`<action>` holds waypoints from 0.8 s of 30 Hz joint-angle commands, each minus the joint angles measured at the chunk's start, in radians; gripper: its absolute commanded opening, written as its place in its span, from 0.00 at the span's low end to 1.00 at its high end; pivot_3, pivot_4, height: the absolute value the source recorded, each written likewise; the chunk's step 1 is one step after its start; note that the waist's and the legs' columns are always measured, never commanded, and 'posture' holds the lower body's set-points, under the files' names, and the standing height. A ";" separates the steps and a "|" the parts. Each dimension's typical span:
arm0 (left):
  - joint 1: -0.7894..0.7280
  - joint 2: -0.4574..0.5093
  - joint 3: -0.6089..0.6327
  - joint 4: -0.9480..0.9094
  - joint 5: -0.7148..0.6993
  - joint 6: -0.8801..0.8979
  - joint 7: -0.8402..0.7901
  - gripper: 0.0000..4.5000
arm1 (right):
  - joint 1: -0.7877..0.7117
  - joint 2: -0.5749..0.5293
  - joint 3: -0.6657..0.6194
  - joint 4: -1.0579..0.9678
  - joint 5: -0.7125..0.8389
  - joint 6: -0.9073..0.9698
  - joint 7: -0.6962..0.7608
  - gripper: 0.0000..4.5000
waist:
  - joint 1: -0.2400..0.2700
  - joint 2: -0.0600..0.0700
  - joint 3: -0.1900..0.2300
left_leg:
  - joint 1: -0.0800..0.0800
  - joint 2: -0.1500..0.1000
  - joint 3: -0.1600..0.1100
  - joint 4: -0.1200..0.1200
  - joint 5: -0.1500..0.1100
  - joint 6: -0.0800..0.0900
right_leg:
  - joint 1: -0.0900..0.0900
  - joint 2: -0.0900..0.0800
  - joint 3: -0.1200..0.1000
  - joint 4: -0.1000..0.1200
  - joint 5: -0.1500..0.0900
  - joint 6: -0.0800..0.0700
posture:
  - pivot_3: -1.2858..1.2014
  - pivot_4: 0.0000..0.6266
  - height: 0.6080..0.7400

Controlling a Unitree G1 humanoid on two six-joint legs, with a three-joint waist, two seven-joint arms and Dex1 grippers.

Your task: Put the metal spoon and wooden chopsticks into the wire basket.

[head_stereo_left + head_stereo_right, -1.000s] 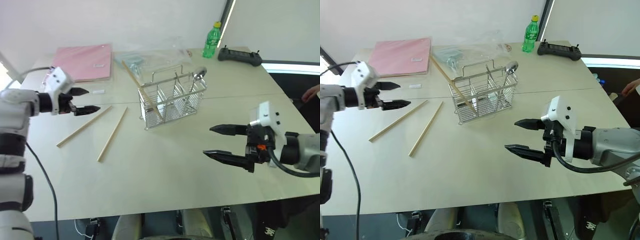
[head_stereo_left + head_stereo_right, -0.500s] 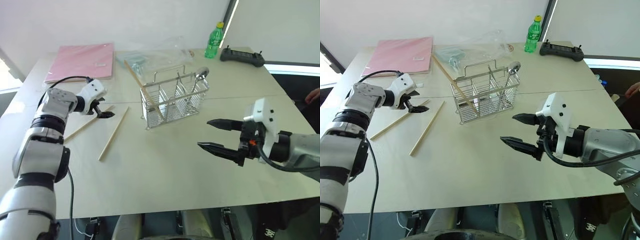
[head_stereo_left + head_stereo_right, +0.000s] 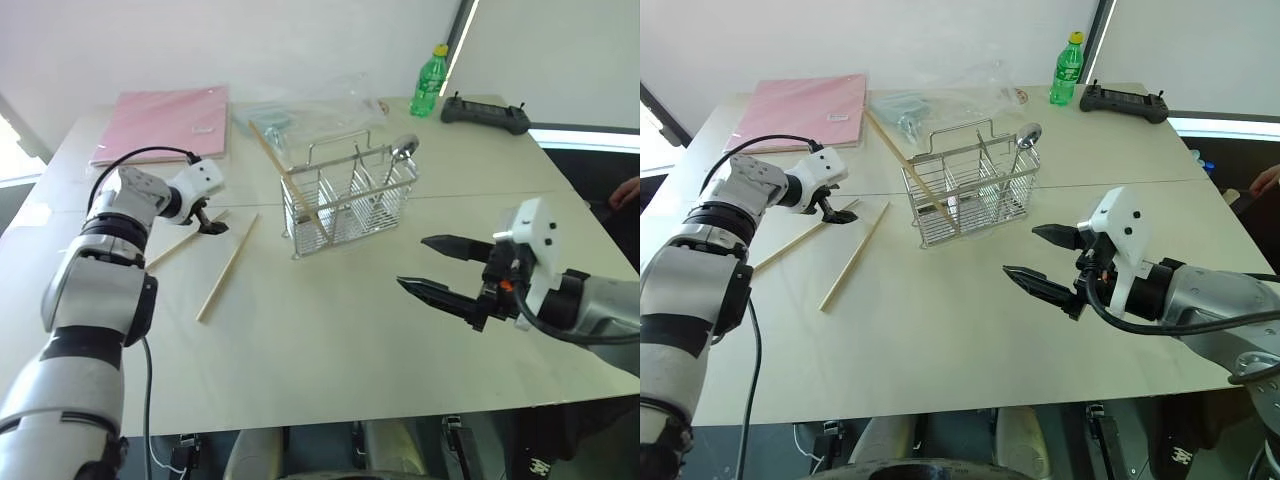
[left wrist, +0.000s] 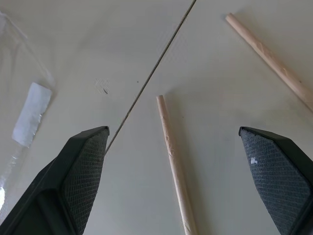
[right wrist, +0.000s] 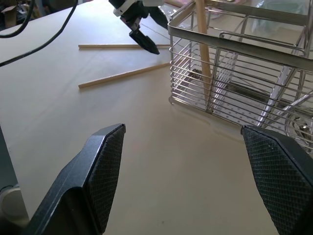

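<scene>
Pale table (image 3: 330,340) against a white wall, and you had clutter along the far edge: pink folder (image 3: 165,122), clear bag (image 3: 310,105), green bottle (image 3: 425,80), black controller (image 3: 483,112). The basket (image 3: 345,200) sat mid-table with the spoon (image 3: 400,152) already standing in its right end and one chopstick (image 3: 285,180) leaning out of its left end toward the far-left. Two more chopsticks (image 3: 225,268) lay flat on the table left of the basket, near each other but apart. Your left gripper (image 3: 208,222) was low over the far tip of the outer stick, jaws wide and empty; in the left wrist view the stick (image 4: 173,161) ran up between the fingers (image 4: 83,171), and whether they touched the table I couldn't tell. Your right gripper (image 3: 440,268) hung over bare table right of the basket, also spread wide, holding nothing. Risks as I judged them: closing near the tip of a thin round stick could roll or pivot it out of the jaws; pinching flat on the table could jam the fingertips; a stick gripped at one end would swing, and it could knock the leaning chopstick or snag the basket's handle on the way in. Room was decent: open table in front of the basket and between the arms, and the loose sticks lay well in from the left edge.
</scene>
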 commanded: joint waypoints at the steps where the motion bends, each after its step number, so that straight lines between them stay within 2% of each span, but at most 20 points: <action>1: -0.025 0.007 0.013 0.002 0.014 0.024 0.039 1.00 | 0.020 0.003 -0.043 -0.039 0.028 -0.028 -0.029 0.86 | 0.000 0.000 0.000 | 0.000 0.000 0.000 0.000 0.000 0.000 | 0.000 0.000 0.000 0.000 0.000 0.000 | 0.52 0.24 0.91; 10: -0.007 0.008 0.050 0.007 0.010 0.061 0.093 1.00 | 0.059 -0.014 -0.081 -0.054 0.071 -0.043 -0.067 0.86 | 0.000 0.000 0.000 | 0.001 0.000 0.000 0.001 0.000 0.000 | 0.001 0.000 0.000 0.001 0.000 0.000 | 0.52 0.24 0.91; 12: -0.004 0.005 0.064 0.008 0.001 0.074 0.094 0.88 | 0.061 -0.020 -0.086 -0.052 0.079 -0.046 -0.071 0.87 | 0.000 0.000 0.000 | 0.001 0.000 0.000 0.001 0.000 0.000 | 0.001 0.000 0.000 0.001 0.000 0.000 | 0.52 0.24 0.91; 14: -0.002 0.002 0.077 0.008 -0.004 0.083 0.090 0.71 | 0.064 -0.027 -0.090 -0.051 0.086 -0.049 -0.075 0.87 | 0.000 0.000 0.000 | 0.001 0.000 0.000 0.000 0.000 0.000 | 0.001 0.000 0.000 0.001 0.000 0.000 | 0.52 0.24 0.91; 15: -0.001 0.001 0.080 0.008 -0.003 0.084 0.090 0.57 | 0.064 -0.030 -0.091 -0.049 0.089 -0.051 -0.076 0.87 | 0.000 0.000 0.000 | 0.001 0.000 0.000 0.000 0.000 0.000 | 0.001 0.000 0.000 0.001 0.000 0.000 | 0.52 0.24 0.91; 20: 0.003 0.003 0.091 0.008 -0.001 0.092 0.097 0.01 | 0.069 -0.037 -0.098 -0.046 0.103 -0.058 -0.085 0.87 | 0.000 -0.001 0.000 | 0.001 0.000 0.000 0.001 0.000 0.000 | 0.001 0.000 0.000 0.001 0.000 0.000 | 0.52 0.24 0.91; 24: 0.008 0.006 0.104 0.008 0.001 0.096 0.100 0.01 | 0.076 -0.038 -0.097 -0.049 0.107 -0.065 -0.089 0.87 | 0.000 -0.001 -0.001 | 0.001 0.000 0.000 0.001 0.000 0.000 | 0.001 0.000 0.000 0.001 0.000 0.000 | 0.52 0.24 0.91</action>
